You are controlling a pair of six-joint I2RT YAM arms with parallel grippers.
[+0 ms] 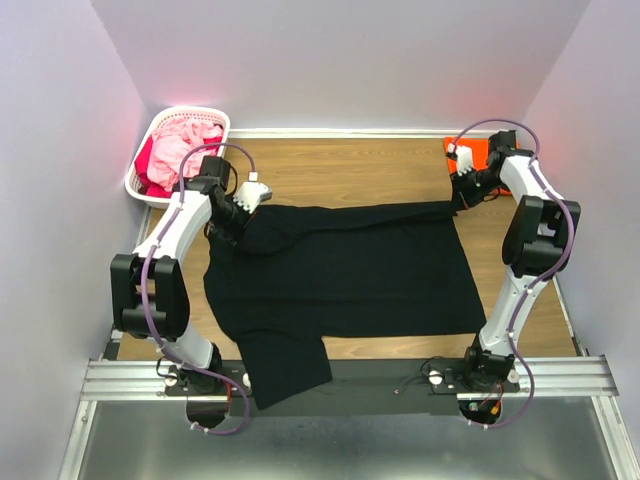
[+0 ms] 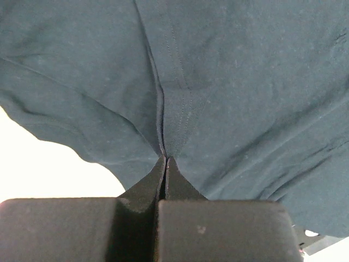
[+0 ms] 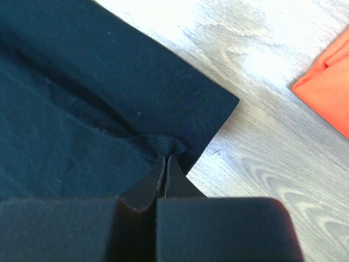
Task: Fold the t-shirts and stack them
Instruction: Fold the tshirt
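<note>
Overhead, the black t-shirt (image 1: 350,275) lies spread across the wooden table (image 1: 340,165), one sleeve reaching past the near edge of the wood, its far edge drawn between the two hands. The left hand (image 1: 232,215) sits at the shirt's far-left corner and the right hand (image 1: 462,200) at its far-right corner, each closed on the cloth. Just behind the right hand, in the table's far-right corner, lies the orange t-shirt (image 1: 478,150), partly hidden by the arm. A white basket (image 1: 160,125) with pink and red cloth (image 1: 185,140) in it stands in the far-left corner, close behind the left arm

From the left wrist, the left hand (image 2: 165,161) has its fingers pressed together with a fold of the black t-shirt (image 2: 245,82) pinched at the tips. The shirt fills nearly the whole view, a stitched seam running up from the grip (the pale patch at lower left is too washed out to read)

From the right wrist, the right hand (image 3: 166,159) is likewise fully closed, nipping a small pucker of the black t-shirt (image 3: 82,109) just inside its corner. Bare table (image 3: 262,147) lies to the right, and the orange t-shirt (image 3: 330,93) shows at the right edge, apart from the black one
</note>
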